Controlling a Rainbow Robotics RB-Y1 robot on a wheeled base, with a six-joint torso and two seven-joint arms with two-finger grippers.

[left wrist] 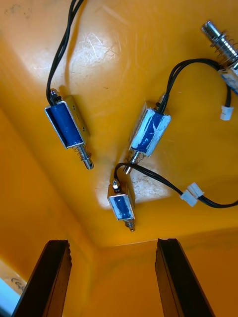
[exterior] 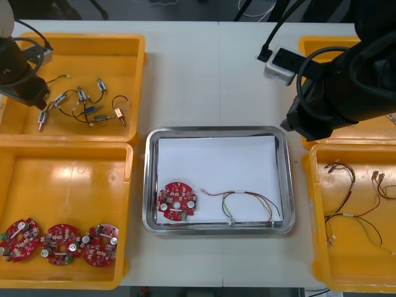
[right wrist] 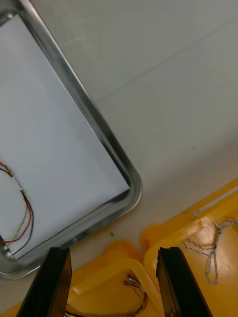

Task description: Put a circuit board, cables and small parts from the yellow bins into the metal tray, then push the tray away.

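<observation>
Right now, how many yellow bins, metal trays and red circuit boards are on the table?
Yellow bins: 4
Metal tray: 1
Round red circuit boards: 4 (1 in the tray, 3 in the near left bin)
Total: 9

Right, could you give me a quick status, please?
Left gripper open over small metal parts in far left bin. Right gripper open, by metal tray corner. It holds circuit board and cable. Nothing blocking.

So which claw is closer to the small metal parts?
Left. The left claw hovers just above the small metal parts; the right claw is across the metal tray from them.
</observation>
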